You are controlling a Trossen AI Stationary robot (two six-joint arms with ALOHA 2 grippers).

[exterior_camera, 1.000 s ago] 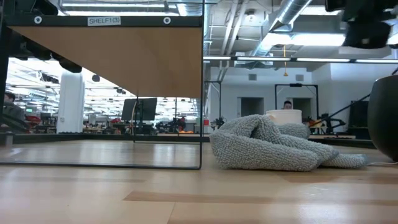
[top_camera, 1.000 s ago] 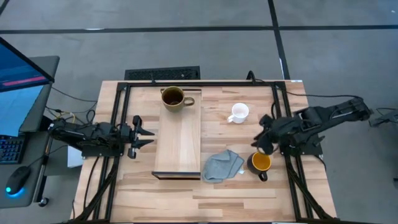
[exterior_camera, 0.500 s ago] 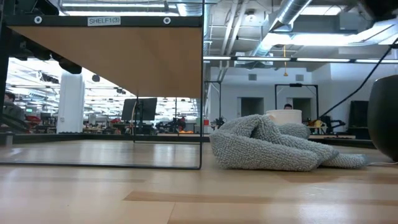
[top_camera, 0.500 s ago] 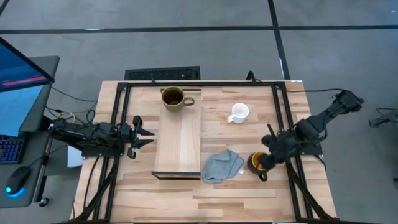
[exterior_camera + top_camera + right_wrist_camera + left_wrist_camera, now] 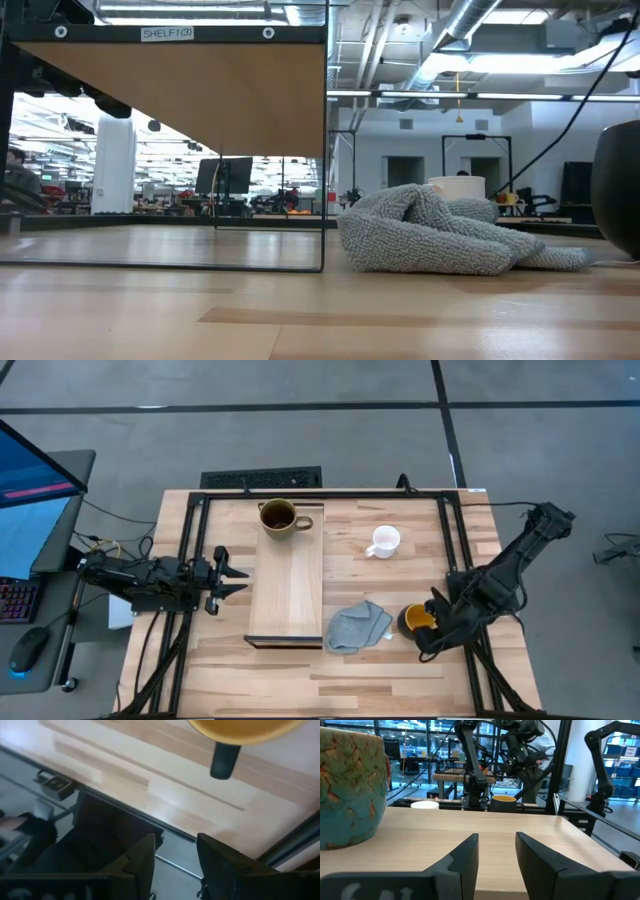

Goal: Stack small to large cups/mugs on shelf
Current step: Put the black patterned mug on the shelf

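Black mug (image 5: 417,622) beside open, empty right gripper (image 5: 432,643).

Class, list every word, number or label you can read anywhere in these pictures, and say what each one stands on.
"SHELF1(3)": a white label on the dark front edge of the shelf, in the low view.
No other text is readable: the blue monitor at the high view's left edge is too small to make out, and the mugs show no lettering.
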